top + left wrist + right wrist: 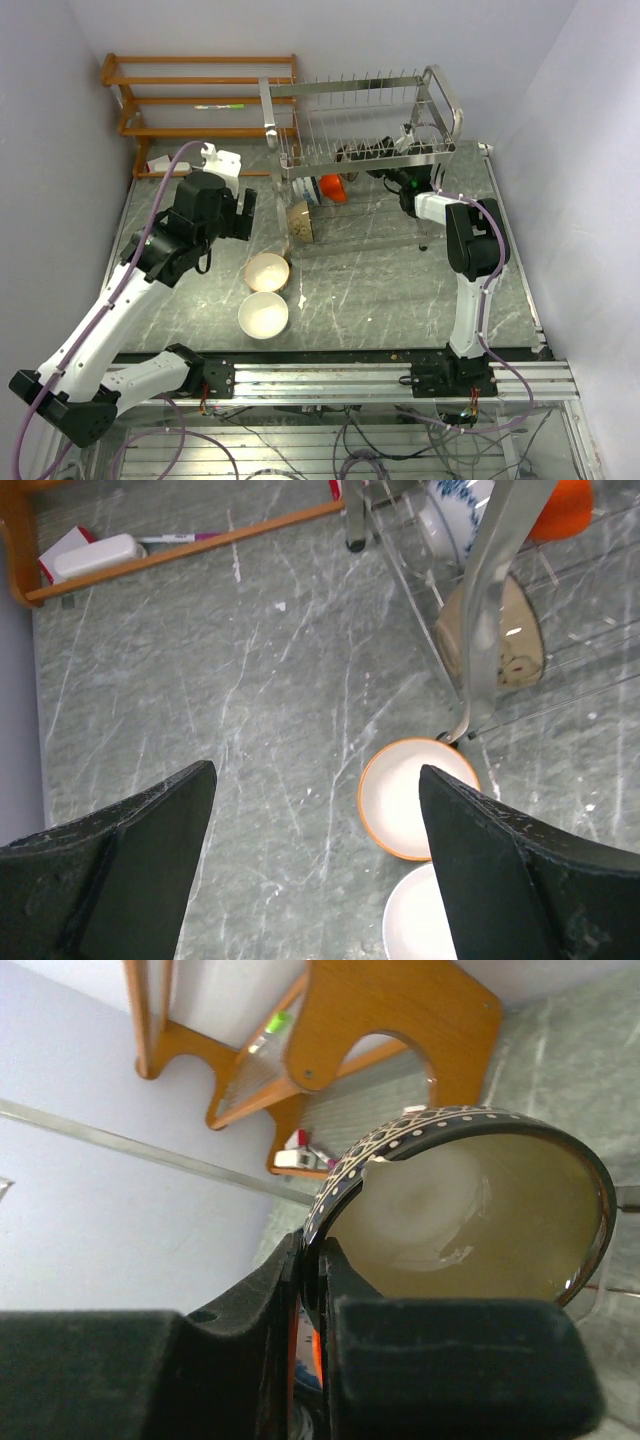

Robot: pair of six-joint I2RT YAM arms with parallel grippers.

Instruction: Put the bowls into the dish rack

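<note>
The silver dish rack stands at the back of the table. Its lower tier holds the olive-brown bowl, the blue-and-white bowl and the red-orange bowl, all on edge. My right gripper is at the lower tier, shut on the rim of the dark dotted bowl. The cream-tan bowl and the white bowl sit on the table in front of the rack. My left gripper is open and empty, above the table just left of these two bowls.
The orange wooden shelf stands at the back left, with a white object and a pen on its bottom board. The rack's looped end handle rises close to the right of my left gripper. Walls close in on both sides.
</note>
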